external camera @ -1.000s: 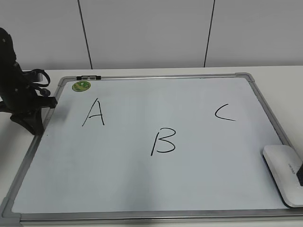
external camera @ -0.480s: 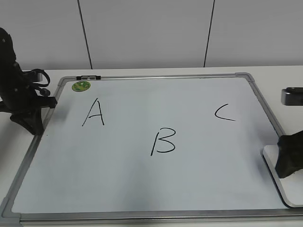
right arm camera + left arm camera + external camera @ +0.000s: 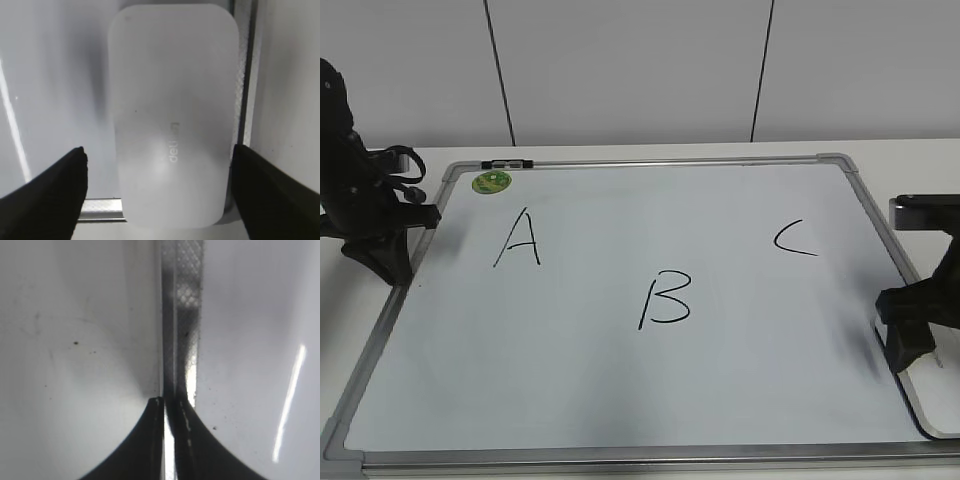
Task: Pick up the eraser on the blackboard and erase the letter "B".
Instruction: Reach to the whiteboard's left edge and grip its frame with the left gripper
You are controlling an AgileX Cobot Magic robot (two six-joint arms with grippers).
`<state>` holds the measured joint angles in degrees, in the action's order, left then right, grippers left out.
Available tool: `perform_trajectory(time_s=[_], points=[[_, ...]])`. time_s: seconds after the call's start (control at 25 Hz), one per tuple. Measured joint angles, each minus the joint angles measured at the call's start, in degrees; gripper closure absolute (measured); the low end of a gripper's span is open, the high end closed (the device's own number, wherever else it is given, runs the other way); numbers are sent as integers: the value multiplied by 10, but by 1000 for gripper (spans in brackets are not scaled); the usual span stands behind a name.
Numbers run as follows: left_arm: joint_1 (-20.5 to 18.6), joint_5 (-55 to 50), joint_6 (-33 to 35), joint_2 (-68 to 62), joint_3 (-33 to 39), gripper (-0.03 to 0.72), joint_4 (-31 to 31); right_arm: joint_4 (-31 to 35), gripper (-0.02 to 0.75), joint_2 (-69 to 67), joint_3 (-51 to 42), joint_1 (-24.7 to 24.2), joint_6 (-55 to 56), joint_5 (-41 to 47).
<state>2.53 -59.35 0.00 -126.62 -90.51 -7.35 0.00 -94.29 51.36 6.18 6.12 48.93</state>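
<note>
Fingers of the right arm spread wide, straddling the eraser across its short width; left fingers closed, well apart.

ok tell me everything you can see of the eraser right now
The eraser is a white, smooth plastic-looking block with rounded corners and faint grey lettering on top. It lies flat at the blackboard corner nearest the right arm, overlapping the grey frame. The right gripper is open, one black finger on each side of the eraser, with no clear contact visible. In the exterior view the gripper hides the far part of it; a broad white area of the near part still shows.
</note>
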Motion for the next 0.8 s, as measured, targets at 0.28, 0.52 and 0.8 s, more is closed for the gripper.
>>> perform_trajectory(time_s=[0.28, 0.52, 0.8], points=[[0, 0, 0, 0, 0, 668, -1, 0, 78, -20, 6, -14, 4, -5], [0, -1, 0, 0, 0, 668, -1, 6, 90, -22, 6, -22, -2, -16], [0, -1, 0, 0, 0, 668, -1, 10, 101, -36, 6, -22, -9, -28]])
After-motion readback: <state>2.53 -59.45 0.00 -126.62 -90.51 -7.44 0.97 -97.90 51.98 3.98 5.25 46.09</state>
